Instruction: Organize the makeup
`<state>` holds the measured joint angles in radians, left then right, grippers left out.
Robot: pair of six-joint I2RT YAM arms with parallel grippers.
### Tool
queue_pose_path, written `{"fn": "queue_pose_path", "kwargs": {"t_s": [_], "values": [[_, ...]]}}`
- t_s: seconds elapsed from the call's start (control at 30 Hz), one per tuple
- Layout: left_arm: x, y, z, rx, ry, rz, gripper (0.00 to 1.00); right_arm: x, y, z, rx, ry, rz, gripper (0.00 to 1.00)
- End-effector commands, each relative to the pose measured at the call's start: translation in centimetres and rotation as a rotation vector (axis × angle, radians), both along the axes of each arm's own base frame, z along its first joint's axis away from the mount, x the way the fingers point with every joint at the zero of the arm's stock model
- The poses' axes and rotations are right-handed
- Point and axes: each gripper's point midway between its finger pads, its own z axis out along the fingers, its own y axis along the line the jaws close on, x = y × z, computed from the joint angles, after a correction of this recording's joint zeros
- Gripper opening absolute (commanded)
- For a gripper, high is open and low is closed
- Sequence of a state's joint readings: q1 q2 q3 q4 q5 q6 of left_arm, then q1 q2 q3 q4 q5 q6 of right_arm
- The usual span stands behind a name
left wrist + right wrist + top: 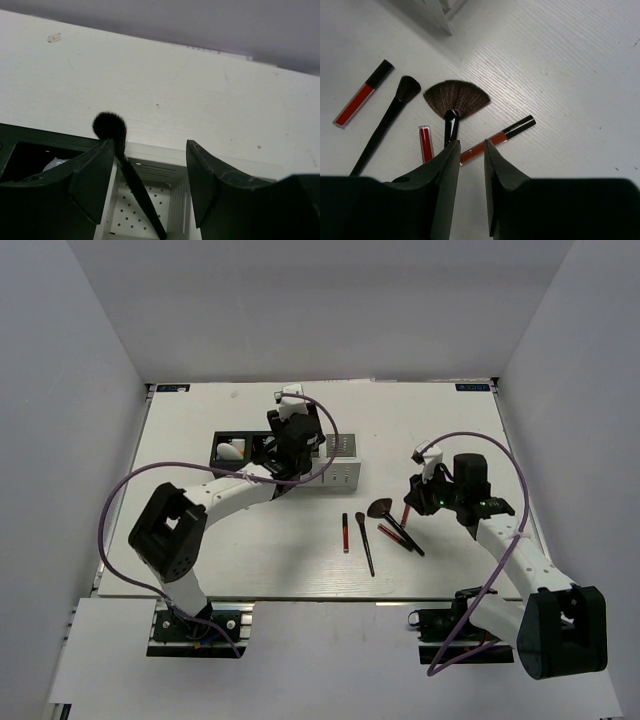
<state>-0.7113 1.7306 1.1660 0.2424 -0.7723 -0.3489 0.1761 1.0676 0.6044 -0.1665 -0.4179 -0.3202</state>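
Black-and-white compartment boxes (345, 475) are being reached over by the left hand (290, 445) at the far middle of the desk (280, 555) in the top view. The loose makeup is lying well apart from it and near the right hand (425, 495), judged the nearer one: a fan brush (380, 508), a long black brush (366, 548) and red sticks (345, 532).

In the left wrist view, the fingers (95, 175) are being held wide apart. A round-tipped brush (111, 127) is leaning against one of them, its handle down in a white perforated slot (125, 215).

In the right wrist view, the fingers (445, 175) are being held nearly together. A red lip gloss tube is lying slantwise below their tips, with its black cap pointing away. It is not being pinched.
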Motion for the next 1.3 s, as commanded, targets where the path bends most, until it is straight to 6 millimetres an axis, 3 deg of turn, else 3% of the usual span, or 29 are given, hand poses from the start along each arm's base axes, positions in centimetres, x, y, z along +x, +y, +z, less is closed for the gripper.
{"fn": "queue_pose_path", "kwargs": {"t_s": [0.0, 0.17, 0.27, 0.3, 0.33, 0.37, 0.4, 0.43, 0.47, 0.5, 0.53, 0.57, 0.6, 0.63, 0.7, 0.73, 0.8, 0.93, 1.27], "values": [[-0.9, 0.2, 6.9, -0.119, -0.126, -0.012, 0.71, 0.6, 0.9, 1.9, 0.026, -0.034, 0.064, 0.34], [-1.9, 0.3, 13.3, -0.179, -0.201, -0.058, 0.79, -1.0, 2.5, 1.1, 0.056, 0.068, 0.198, 0.39], [-3.6, 0.3, 14.7, -0.208, -0.14, -0.133, 0.86, -1.5, 2.4, -0.3, 0.025, 0.141, 0.229, 0.41], [-4.6, 0.3, 13.1, -0.188, -0.056, -0.161, 0.88, -1.6, 2.4, -0.6, 0.017, 0.156, 0.229, 0.42], [-5.9, 0.4, 13.9, -0.256, -0.038, -0.201, 0.92, -1.9, 2.3, -1.1, 0.004, 0.174, 0.243, 0.43], [-7.1, 1.0, 11.7, -0.23, 0.035, -0.208, 0.94, -2.1, 2.3, -1.6, 0.001, 0.197, 0.254, 0.47], [-8.1, 1.3, 10.8, -0.251, 0.065, -0.211, 0.96, -2.4, 2.5, -1.9, -0.004, 0.212, 0.263, 0.48], [-10.1, 1.7, 11.7, -0.287, 0.056, -0.25, 0.97, -2.6, 2.5, -2.2, -0.004, 0.229, 0.265, 0.49], [-11.4, 2.1, 10.6, -0.288, 0.09, -0.257, 0.98, -2.7, 2.5, -2.6, -0.013, 0.244, 0.269, 0.5], [-12.7, 2.8, 7.7, -0.282, 0.149, -0.255, 0.98, -2.8, 2.6, -2.7, -0.016, 0.252, 0.274, 0.5], [-14.4, 3.4, 8.7, -0.356, 0.136, -0.277, 0.98, -2.8, 2.7, -2.9, -0.02, 0.258, 0.277, 0.5], [-15.5, 4.1, 7.7, -0.364, 0.158, -0.273, 0.98, -2.6, 2.7, -3.2, -0.032, 0.27, 0.273, 0.5], [-16.5, 4.7, 5.1, -0.38, 0.21, -0.254, 0.98, -2.6, 3.0, -3.3, -0.035, 0.277, 0.281, 0.51], [-17.8, 5.3, 5.3, -0.418, 0.199, -0.268, 0.98, -3.0, 3.1, -3.8, -0.039, 0.312, 0.29, 0.51], [-19.3, 6.1, 2.3, -0.454, 0.261, -0.242, 0.98, -2.8, 3.4, -3.7, -0.047, 0.323, 0.309, 0.53], [-20.2, 6.3, 1.9, -0.483, 0.27, -0.252, 0.98, -3.1, 3.4, -4.3, -0.057, 0.355, 0.312, 0.54], [-21.0, 6.2, -0.3, -0.514, 0.326, -0.246, 0.98, -2.7, 3.5, -4.4, -0.07, 0.362, 0.306, 0.55], [-21.9, 5.8, -3.0, -0.519, 0.425, -0.236, 0.98, -1.4, 3.2, -5.4, -0.141, 0.355, 0.251, 0.57], [-22.8, 6.4, -4.8, -0.505, 0.465, -0.22, 0.98, -0.3, 3.4, -7.4, -0.227, 0.368, 0.232, 0.57]]}}
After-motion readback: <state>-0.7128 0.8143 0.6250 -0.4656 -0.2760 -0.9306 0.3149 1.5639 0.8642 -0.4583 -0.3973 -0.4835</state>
